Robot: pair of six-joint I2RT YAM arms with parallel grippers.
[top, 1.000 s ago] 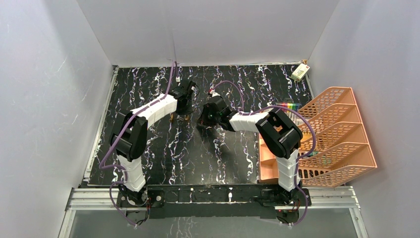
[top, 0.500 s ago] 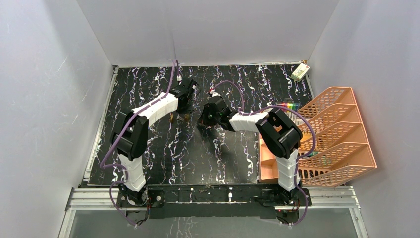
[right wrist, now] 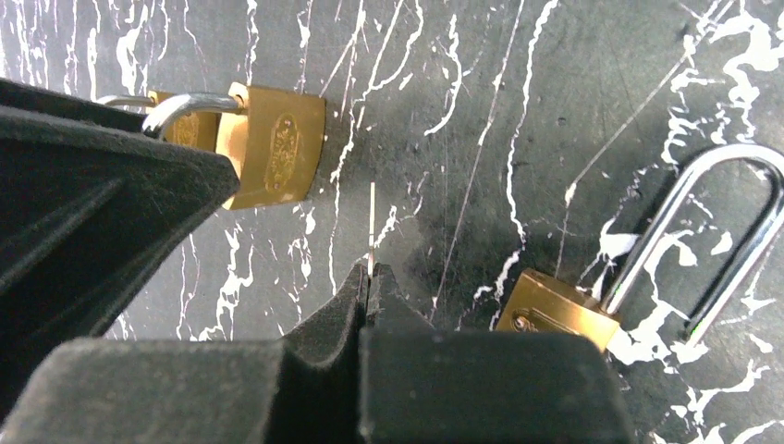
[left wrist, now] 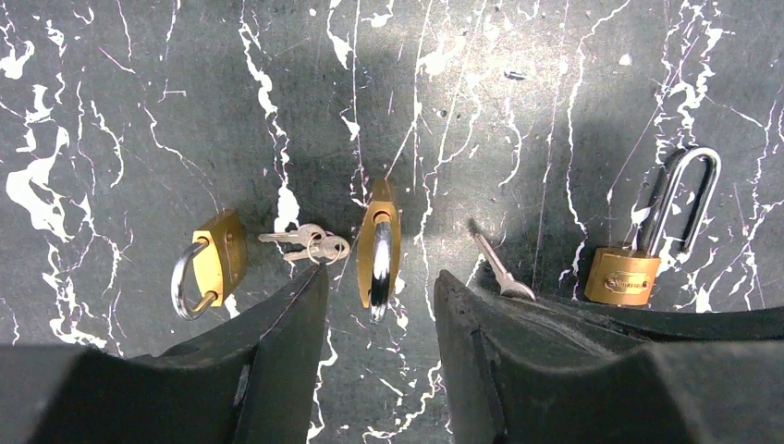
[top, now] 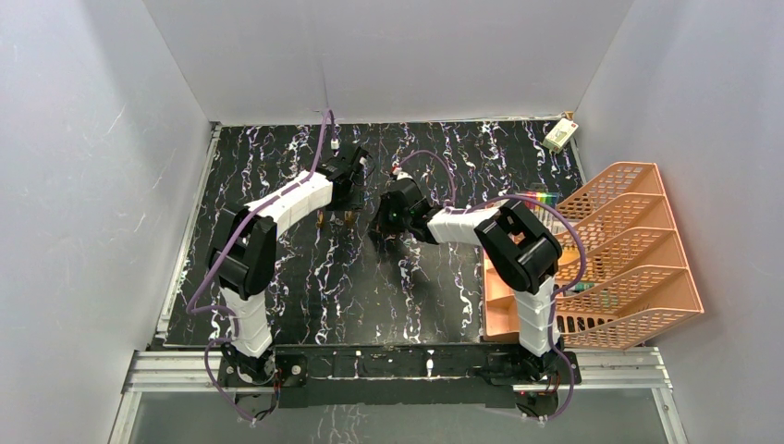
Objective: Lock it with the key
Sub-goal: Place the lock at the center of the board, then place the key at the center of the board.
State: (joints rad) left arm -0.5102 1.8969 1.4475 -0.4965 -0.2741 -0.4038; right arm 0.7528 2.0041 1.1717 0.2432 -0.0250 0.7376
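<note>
The left end effector [left wrist: 381, 275], parted, straddles padlock [left wrist: 381, 242] — right end effector [right wrist: 368, 275] pinches key [right wrist: 371, 222].

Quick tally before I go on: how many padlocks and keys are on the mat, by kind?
Brass padlocks: 3
Key bunch: 1
Single key: 1
Total: 5

Plain grey walls [top: 83, 185] box me in; my black marbled table [top: 305, 287] gleams, orange tray rack [top: 638, 250] on the right.
</note>
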